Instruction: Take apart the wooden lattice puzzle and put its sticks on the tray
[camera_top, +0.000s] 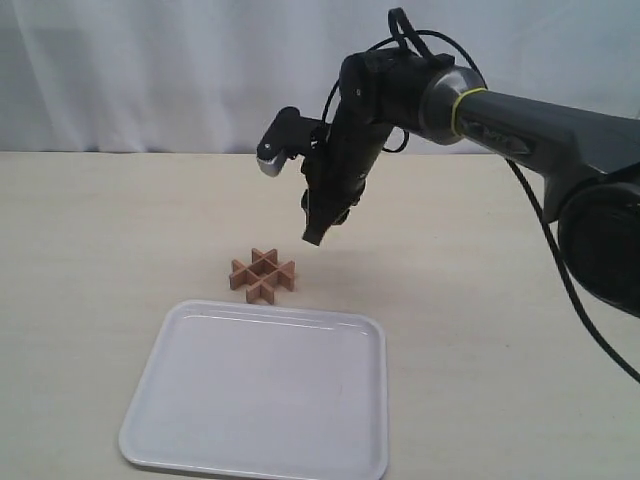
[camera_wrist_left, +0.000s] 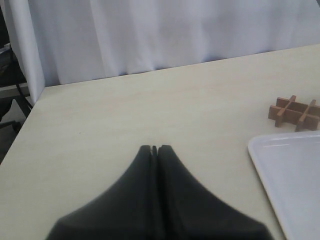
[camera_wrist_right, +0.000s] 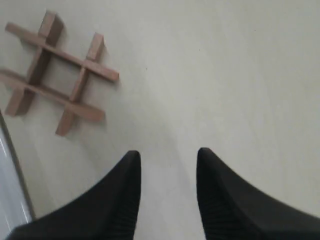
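Counter (camera_top: 90, 230), pale and flat, carries everything beneath my 2 arms. Next in size, the white tray (camera_top: 260, 390) lies on it at 6 o'clock in the exterior view. My right arm (camera_top: 540, 130) reaches in from 3 o'clock and bends down toward the middle. The wooden lattice puzzle (camera_top: 263, 275) sits whole on the counter just beyond the tray's far rim, at 12 o'clock from it, its 4 sticks (camera_wrist_right: 65, 54) crossed and interlocked. My right tool (camera_top: 316, 238) hangs above the counter at 2 o'clock from the puzzle, apart from it, jaws spread with bare counter showing between them. My left tool (camera_wrist_left: 154, 148) is pressed closed, tips touching, well away from the puzzle.
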